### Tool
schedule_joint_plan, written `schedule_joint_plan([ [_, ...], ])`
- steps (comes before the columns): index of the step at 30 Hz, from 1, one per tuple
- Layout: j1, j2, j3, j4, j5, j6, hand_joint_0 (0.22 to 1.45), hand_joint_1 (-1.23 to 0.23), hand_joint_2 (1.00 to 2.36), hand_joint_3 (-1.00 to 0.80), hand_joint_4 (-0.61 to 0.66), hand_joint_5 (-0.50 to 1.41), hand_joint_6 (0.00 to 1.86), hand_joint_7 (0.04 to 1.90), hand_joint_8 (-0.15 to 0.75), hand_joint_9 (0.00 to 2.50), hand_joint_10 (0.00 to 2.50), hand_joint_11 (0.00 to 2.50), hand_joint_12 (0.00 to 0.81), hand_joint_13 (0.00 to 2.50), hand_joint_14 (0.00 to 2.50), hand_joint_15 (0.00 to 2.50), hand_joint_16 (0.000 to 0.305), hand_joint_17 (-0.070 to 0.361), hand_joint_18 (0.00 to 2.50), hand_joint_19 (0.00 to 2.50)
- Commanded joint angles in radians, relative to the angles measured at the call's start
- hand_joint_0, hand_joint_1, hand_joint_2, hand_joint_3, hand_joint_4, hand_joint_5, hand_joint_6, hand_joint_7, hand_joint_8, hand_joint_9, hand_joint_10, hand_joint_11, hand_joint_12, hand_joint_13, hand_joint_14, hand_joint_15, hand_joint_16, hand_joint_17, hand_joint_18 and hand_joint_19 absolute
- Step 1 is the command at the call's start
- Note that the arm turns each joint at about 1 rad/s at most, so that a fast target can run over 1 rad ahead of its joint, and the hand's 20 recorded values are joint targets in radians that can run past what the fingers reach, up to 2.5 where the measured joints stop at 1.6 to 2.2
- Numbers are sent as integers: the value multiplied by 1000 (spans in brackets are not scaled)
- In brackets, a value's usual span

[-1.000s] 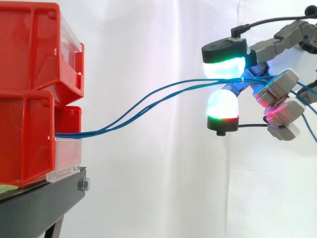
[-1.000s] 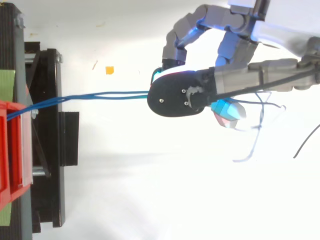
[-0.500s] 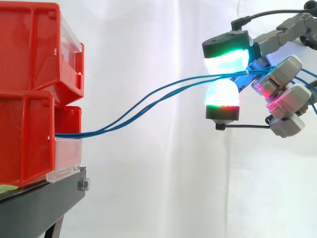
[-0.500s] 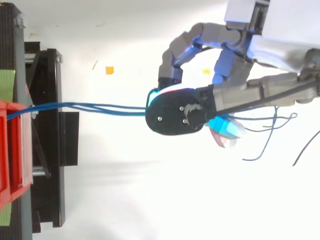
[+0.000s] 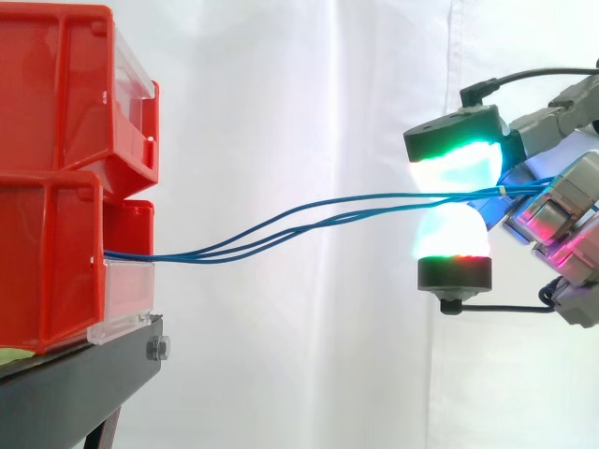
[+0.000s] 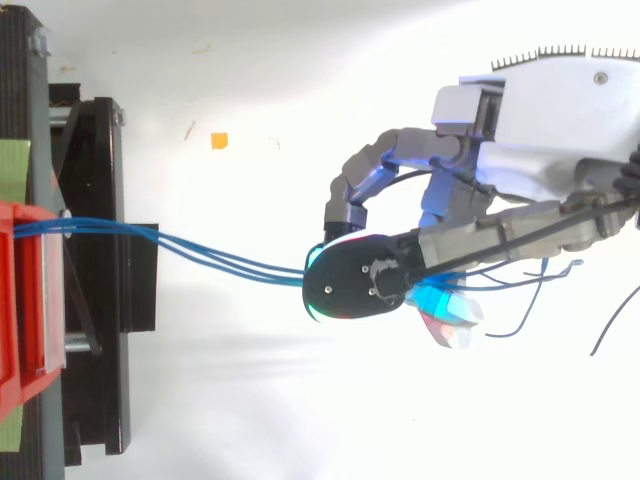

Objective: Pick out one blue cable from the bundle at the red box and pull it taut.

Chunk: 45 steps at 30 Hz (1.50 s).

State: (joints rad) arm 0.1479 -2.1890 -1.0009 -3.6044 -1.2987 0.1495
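A bundle of thin blue cables (image 5: 168, 255) leaves the front of the lower red box (image 5: 47, 262) and rises gently to the right in three strands (image 6: 230, 260). My hand (image 6: 500, 225) is at the right, level with the strands' high end. It is shut on the cables, which are pinched between an upper glowing fingertip (image 5: 459, 168) and a lower one (image 5: 451, 238). The strands still sag a little between box and hand. Loose cable ends (image 6: 530, 300) trail behind the hand.
A second red bin (image 5: 65, 94) is stacked on the lower one, both on a black stand (image 5: 75, 388) at the left. A white curtain hangs behind. A small orange scrap (image 6: 219, 140) lies on the white floor.
The two glowing fingertips closed together onto the cables. The hand then moved sideways, hardly any farther from the box, and somewhat lower, and the cables hang flatter but bow more to the side.
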Motion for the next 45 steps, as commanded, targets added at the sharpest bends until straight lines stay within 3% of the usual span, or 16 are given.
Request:
schedule_joint_plan([
  [1,1,0,7,0,-5,7,651,-678,1024,-139,141,-194,918,799,303,1376,21,1553,413,1287,30,965,63,143,953,947],
  [10,1,0,19,0,-7,8,645,-657,1017,-295,169,-190,910,816,300,1409,22,1557,414,1297,31,964,63,142,953,945],
  [17,4,0,19,0,-5,8,645,-641,1018,-268,146,-185,910,832,301,1426,24,1564,413,1303,31,962,63,141,958,949],
  [24,6,0,24,-2,-7,8,719,-767,1031,-78,-137,-184,955,909,287,1439,21,1589,400,1292,31,957,60,136,956,953],
  [28,6,0,25,-2,-7,8,747,-786,1030,-101,-177,-184,952,989,274,1451,22,1596,389,1293,31,970,58,132,941,971],
  [33,6,0,25,-4,-7,8,767,-790,1027,-157,-201,-182,955,957,275,1465,22,1604,386,1297,32,974,57,129,932,982],
  [39,7,0,25,-4,-7,8,742,-755,1009,-412,-22,-188,931,894,276,1463,23,1589,392,1296,31,952,58,130,954,940],
  [45,7,0,25,-2,-7,15,697,-695,1000,-496,40,-172,921,891,278,1483,24,1593,397,1298,31,958,58,130,948,938],
])
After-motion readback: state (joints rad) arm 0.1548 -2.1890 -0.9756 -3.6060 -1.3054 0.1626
